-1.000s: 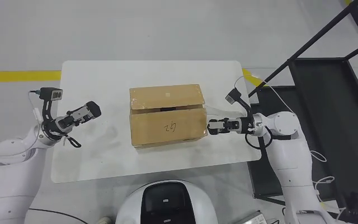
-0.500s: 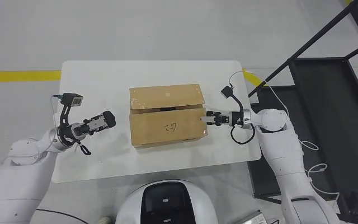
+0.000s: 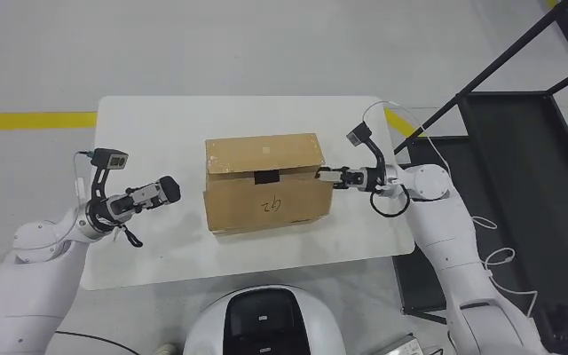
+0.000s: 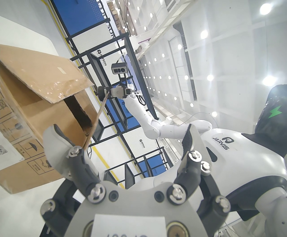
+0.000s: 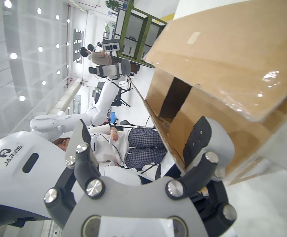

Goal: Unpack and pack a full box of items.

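A white counter (image 3: 151, 253) stands on a pale grey floor (image 3: 266, 44) marked with a yellow line (image 3: 44, 119). A black metal rack (image 3: 508, 142) stands near the right pincer (image 3: 328, 176), on its outer side. Round ceiling lights (image 4: 266, 9) shine overhead. Blue wall panels (image 4: 74, 13) and a green shelf unit (image 5: 143, 33) stand farther off.

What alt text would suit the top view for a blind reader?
A cardboard box with slightly parted top flaps sits on a white table. The right gripper is at one end; the left gripper is apart from it.
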`<state>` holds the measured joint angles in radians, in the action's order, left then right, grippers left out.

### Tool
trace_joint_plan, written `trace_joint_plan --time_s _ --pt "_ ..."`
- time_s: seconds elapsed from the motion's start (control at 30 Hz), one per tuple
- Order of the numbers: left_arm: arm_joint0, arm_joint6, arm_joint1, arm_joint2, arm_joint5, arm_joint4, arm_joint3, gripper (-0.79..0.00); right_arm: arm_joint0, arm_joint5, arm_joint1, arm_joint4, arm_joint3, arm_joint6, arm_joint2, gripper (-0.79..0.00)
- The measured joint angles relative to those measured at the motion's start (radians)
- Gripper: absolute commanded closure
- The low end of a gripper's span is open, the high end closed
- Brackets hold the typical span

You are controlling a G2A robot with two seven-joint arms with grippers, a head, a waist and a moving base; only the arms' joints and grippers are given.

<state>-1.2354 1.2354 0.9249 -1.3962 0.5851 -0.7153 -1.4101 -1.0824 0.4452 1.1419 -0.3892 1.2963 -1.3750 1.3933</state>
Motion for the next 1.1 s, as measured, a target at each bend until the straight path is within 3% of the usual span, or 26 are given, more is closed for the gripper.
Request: trace_joint_plan --time_s 0.13,0.5,1.1 --pt "-0.007 0.037 -0.007 -0.011 -0.037 -0.002 -0.009 -0.785 -0.06 -0.052 -0.024 -0.068 0.105 -0.052 0.011 -0.785" --pt "-0.027 0.091 -0.004 0.024 -0.091 -0.075 -0.023 -0.785 -0.235 -0.114 -0.075 -0.016 0.303 -0.114 -0.011 -0.785" --pt "0.192 -0.004 0.078 0.259 -0.009 -0.063 0.229 -0.785 -0.336 -0.156 -0.127 0.015 0.421 -0.156 -0.063 -0.785"
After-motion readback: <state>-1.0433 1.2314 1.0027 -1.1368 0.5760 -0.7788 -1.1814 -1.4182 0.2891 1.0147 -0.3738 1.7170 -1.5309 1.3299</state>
